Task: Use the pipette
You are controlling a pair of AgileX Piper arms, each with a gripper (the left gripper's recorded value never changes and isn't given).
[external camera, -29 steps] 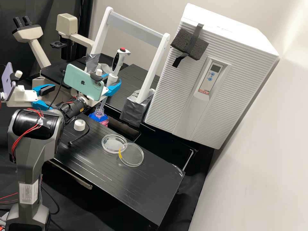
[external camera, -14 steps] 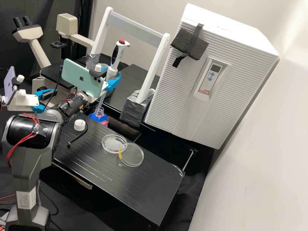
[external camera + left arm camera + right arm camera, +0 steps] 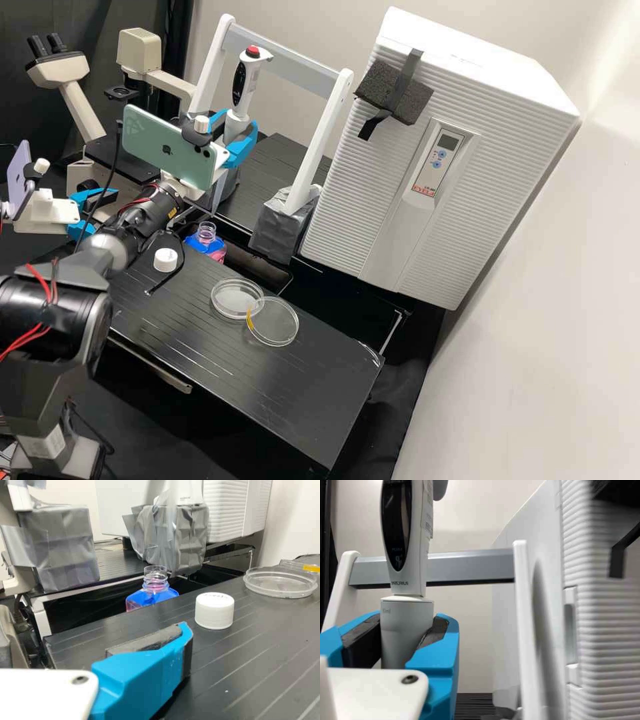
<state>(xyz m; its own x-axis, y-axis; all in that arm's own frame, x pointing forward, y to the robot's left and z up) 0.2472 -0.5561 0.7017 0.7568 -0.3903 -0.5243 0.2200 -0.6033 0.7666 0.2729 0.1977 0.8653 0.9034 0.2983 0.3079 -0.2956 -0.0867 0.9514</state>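
High view: the pipette (image 3: 243,77) stands upright, held off the table (image 3: 267,380), its lower barrel pinched between the blue fingers of the right gripper (image 3: 233,143). Its clear tip points down and ends above the open bottle (image 3: 208,241) of pink liquid. The right wrist view shows the pipette (image 3: 405,555) clamped in that gripper (image 3: 402,635). The white cap (image 3: 165,259) lies on the table just beside the bottle. Two clear dishes (image 3: 237,298) overlap near the table's middle. The left gripper (image 3: 90,212) hangs low near the cap, fingers spread, holding nothing. A ribbed white cabinet (image 3: 453,153) stands behind.
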